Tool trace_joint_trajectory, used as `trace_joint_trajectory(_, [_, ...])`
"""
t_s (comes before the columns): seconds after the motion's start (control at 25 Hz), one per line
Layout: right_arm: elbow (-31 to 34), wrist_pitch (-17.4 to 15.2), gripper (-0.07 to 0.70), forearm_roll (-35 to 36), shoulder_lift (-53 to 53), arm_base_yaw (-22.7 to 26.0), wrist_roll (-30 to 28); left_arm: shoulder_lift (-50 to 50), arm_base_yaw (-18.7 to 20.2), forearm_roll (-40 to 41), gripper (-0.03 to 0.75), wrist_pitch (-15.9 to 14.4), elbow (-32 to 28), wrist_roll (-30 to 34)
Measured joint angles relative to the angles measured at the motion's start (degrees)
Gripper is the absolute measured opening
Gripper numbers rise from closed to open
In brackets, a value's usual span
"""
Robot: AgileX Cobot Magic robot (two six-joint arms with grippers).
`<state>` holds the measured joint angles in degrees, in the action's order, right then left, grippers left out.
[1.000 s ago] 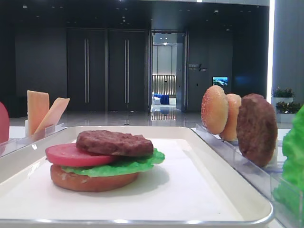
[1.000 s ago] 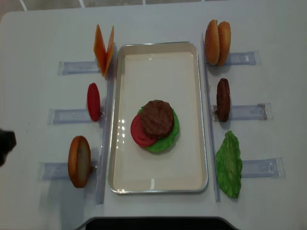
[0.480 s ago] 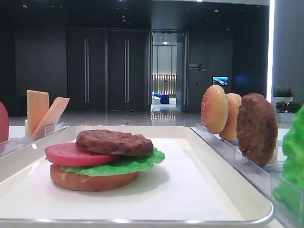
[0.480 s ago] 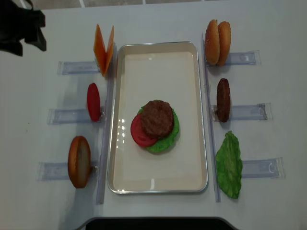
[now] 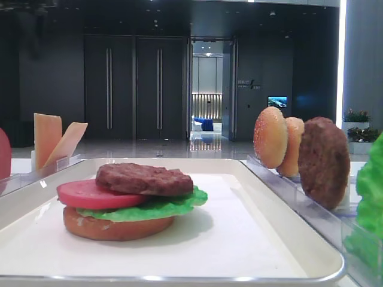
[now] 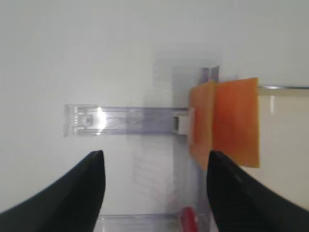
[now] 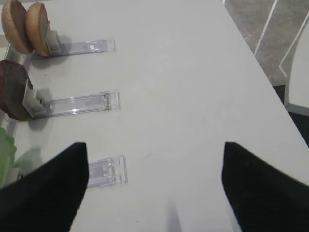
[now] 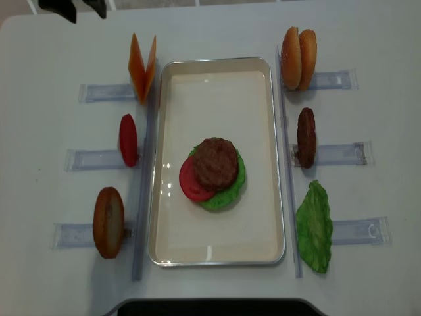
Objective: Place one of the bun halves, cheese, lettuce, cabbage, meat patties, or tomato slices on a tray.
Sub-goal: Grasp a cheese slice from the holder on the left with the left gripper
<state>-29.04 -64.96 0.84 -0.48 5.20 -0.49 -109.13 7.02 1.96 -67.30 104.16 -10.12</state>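
Cheese: I see two slices standing in a V in the clear rack, just left of the tray's far left corner. Left gripper hangs off to their left, jaws apart, nothing between. On the tray: bun, lettuce, tomato, patty stacked. Right gripper spread wide and empty over bare table.

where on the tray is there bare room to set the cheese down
The tray is bare across its far half, between the far rim and the burger stack, level with the cheese. A narrower bare strip lies between the stack and the near rim. The middle is crowded by the stack.
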Motion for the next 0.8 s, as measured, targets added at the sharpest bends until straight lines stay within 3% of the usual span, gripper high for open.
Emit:
trace_joint_trajectory(0.28, [0.0,0.0,0.539,0.0,0.0,0.0,0.0,-3.0,9.5,1.7,0.502,0.6,0.8,-8.7])
trace_joint_trajectory(0.52, [0.0,0.0,0.539,0.0,0.0,0.0,0.0,-5.6,10.7,3.6,0.502,1.7,0.8,-13.2])
trace_joint_trajectory(0.8, [0.0,0.0,0.539,0.0,0.0,0.0,0.0,-9.2,10.7,3.6,0.502,4.4,0.9,-14.2])
